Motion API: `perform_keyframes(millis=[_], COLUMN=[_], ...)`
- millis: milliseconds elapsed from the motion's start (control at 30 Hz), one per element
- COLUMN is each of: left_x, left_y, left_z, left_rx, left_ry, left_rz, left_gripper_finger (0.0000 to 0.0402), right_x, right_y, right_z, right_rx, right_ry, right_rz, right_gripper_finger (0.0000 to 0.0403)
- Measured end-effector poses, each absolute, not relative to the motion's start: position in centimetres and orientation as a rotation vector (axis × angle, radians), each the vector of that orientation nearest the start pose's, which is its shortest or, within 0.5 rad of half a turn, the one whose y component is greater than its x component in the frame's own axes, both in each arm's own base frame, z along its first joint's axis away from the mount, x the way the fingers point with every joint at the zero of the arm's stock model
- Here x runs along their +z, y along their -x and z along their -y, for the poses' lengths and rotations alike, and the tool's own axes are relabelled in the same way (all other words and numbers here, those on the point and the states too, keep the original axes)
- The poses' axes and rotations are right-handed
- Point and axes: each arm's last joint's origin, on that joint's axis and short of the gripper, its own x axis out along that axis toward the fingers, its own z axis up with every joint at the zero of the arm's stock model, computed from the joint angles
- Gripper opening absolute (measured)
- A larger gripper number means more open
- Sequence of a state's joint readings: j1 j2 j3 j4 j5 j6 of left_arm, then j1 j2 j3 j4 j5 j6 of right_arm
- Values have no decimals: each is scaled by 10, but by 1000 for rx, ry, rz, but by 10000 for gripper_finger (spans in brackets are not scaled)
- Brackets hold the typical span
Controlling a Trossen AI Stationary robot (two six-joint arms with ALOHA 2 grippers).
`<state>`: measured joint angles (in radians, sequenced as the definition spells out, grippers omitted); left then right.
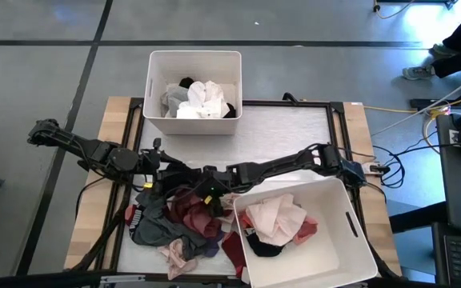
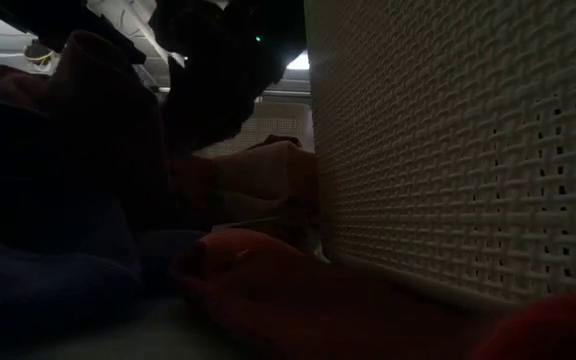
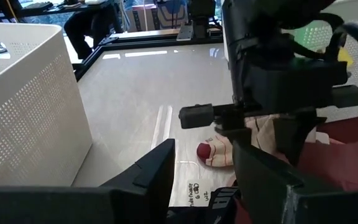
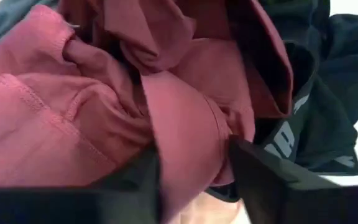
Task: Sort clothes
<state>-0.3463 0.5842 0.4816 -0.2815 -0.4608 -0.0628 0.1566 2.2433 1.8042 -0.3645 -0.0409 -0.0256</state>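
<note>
A pile of clothes (image 1: 178, 224), maroon, grey, black and pink, lies on the table's near left part. My right gripper (image 1: 212, 194) reaches from the right into the pile's top and is closing on a maroon garment (image 4: 104, 112). My left gripper (image 1: 160, 166) hangs open above the pile's far edge, with nothing between its fingers (image 3: 160, 168). The far bin (image 1: 152, 88) holds white, grey and black clothes (image 1: 202, 100). The near right bin (image 1: 358, 232) holds pink, maroon and black clothes (image 1: 274, 220). My right gripper is closing on a raised fold of the maroon garment (image 4: 191, 143) between its two fingers (image 4: 253, 168). The fingers slant down into the pile from the table's right side. The rest of the garment lies bunched on the pile, with black cloth (image 4: 316, 124) beside it.
The near bin's white woven wall (image 2: 448, 150) stands right beside the pile, with red cloth (image 2: 268, 290) at its foot. A beige garment and a small red-tipped piece (image 3: 210, 152) lie at the pile's right edge, beside the near bin.
</note>
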Motion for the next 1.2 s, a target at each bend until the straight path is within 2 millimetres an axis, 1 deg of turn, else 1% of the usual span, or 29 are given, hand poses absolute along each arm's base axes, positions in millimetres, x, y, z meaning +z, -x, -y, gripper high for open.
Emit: perform_keyframes(millis=[167,200,233,333,400,500,667,833,1000,1200], left_x=[249,249,249,249,249,249,249,249,250,250], left_y=[-133,-133,-133,-133,-133,-133,-133,-133,-133,-133], left_z=[34,34,34,34,34,34,34,34,34,34], left_rx=[124,124,124,123,124,123,122,122,122,122], left_ry=[-90,-90,-91,-92,-92,-92,-97,-99,-96,-96], left_rz=[-349,-349,-350,-350,-350,-350,-347,-347,-341,-341], left_gripper_finger=[153,153,153,153,153,153,153,153,153,153], right_x=[194,195,197,206,220,245,291,339,386,435], right_y=[-492,-492,-492,-488,-482,-472,-448,-416,-381,-336], right_z=[-78,-77,-77,-78,-79,-86,-96,-100,-98,-97], right_rx=[163,158,149,120,91,52,-16,-84,-154,-141], right_ry=[130,146,156,177,201,257,315,340,340,297], right_rz=[-798,-792,-790,-788,-783,-750,-682,-610,-514,-384], right_gripper_finger=[33,17,12,21,19,6,9,5,7,3])
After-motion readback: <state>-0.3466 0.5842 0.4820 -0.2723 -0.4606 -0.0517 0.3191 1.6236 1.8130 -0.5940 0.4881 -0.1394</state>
